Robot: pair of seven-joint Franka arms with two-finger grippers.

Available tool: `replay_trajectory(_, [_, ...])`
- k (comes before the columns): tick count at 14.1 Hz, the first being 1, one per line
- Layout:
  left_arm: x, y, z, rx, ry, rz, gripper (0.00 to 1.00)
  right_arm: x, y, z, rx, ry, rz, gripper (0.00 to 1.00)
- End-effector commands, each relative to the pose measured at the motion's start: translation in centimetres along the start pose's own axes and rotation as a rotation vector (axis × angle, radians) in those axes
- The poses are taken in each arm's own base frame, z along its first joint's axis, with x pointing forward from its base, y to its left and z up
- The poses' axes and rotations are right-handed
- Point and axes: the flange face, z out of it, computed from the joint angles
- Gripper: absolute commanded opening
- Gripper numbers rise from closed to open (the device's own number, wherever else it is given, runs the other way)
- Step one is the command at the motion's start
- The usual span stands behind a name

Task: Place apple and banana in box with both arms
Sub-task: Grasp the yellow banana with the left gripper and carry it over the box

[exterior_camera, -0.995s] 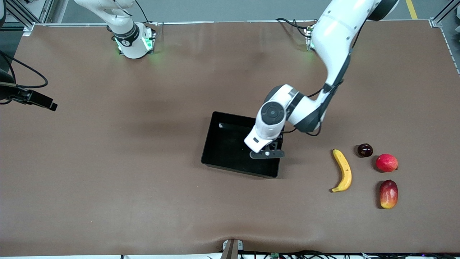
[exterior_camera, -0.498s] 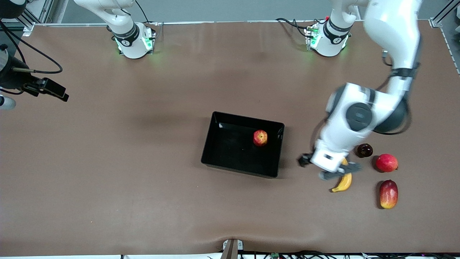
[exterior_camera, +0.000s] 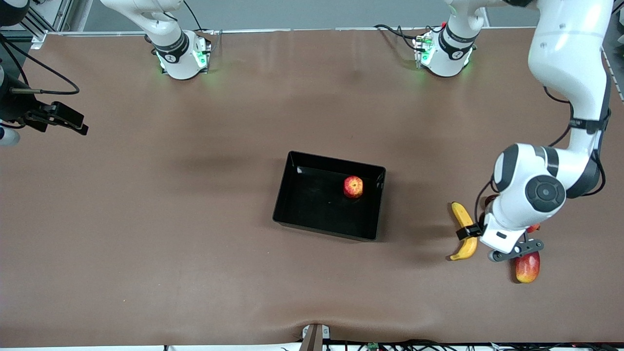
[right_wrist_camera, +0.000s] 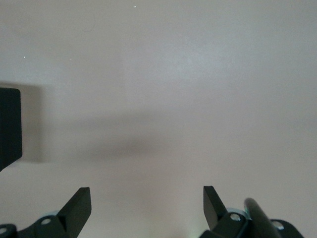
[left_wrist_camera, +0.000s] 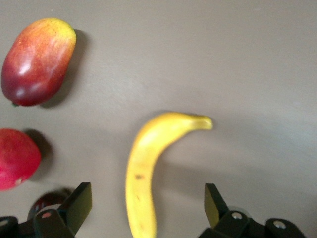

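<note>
Since a second ago, the left gripper (exterior_camera: 493, 243) is swung from the box (exterior_camera: 285, 195) to over the banana (exterior_camera: 464, 229), jaws wide and empty. Right gripper (exterior_camera: 61, 119) is parked open. Apple (exterior_camera: 353, 186) is boxed; banana is left.

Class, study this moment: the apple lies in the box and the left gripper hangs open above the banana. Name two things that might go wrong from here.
1. The left gripper is open over the banana, with the mango and pinkish-red fruit close by; a finger may bump them while descending.
2. The banana is long and curved; pinched off-centre, it might swing and catch the wall of the box or knock the apple.
</note>
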Motion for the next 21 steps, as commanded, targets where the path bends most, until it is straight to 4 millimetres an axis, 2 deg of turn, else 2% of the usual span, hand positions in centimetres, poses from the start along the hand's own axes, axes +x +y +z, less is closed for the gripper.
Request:
replay_trajectory(1, [-0.3,0.2,4.2,-0.006,0.0,0.028,1.0,-0.8,-0.2,-0.4,0.002,0.014,-0.018,1.0])
replay_trajectory(3, [-0.8,0.2,6.6,-0.011,-0.014,0.033,1.0,-0.8,-0.3,-0.5,0.004,0.018,-0.022,1.0])
replay_trajectory(4, [-0.8,0.0,6.9,-0.009,-0.019,0.037,0.97,-0.8,-0.5,-0.5,0.004,0.02,-0.025,1.0])
replay_trajectory(5, [-0.8,-0.1,7.1,-0.008,-0.022,0.048,0.84,-0.9,-0.5,-0.7,0.003,0.02,-0.026,1.0])
replay_trajectory(6, [-0.8,-0.3,7.2,-0.008,-0.025,0.081,0.55,-0.9,-0.5,-0.7,0.003,0.02,-0.031,1.0])
replay_trajectory(7, [-0.6,-1.3,7.3,-0.006,-0.03,0.112,0.22,-0.9,-0.5,-0.7,0.003,0.02,-0.049,1.0])
replay_trajectory(8, [-0.4,-1.9,7.2,-0.006,-0.031,0.127,0.04,-0.8,-0.3,-0.5,0.003,0.019,-0.074,1.0])
replay_trajectory(9, [-0.3,-2.2,7.0,-0.005,-0.029,0.134,0.0,-0.8,-0.3,-0.4,0.003,0.017,-0.086,1.0])
replay_trajectory(12, [-0.6,-0.7,5.3,-0.013,-0.037,0.137,0.0,-0.8,-0.5,-0.3,0.003,0.014,-0.091,1.0])
replay_trajectory(14, [-1.3,1.3,2.4,-0.026,-0.053,0.159,0.0,-0.9,-0.3,-0.2,0.003,0.006,-0.087,1.0])
replay_trajectory(17, [-2.4,4.3,-3.2,-0.037,-0.053,0.194,0.0,-0.8,-0.2,-0.2,0.003,0.006,-0.086,1.0])
replay_trajectory(19, [-4.0,7.2,-6.6,-0.055,-0.061,0.216,0.0,-0.9,-0.2,-0.1,0.003,0.002,-0.086,1.0])
replay_trajectory(21, [-6.3,11.6,-9.2,-0.099,-0.052,0.178,0.0,-0.7,0.0,0.0,0.003,0.003,-0.081,1.0])
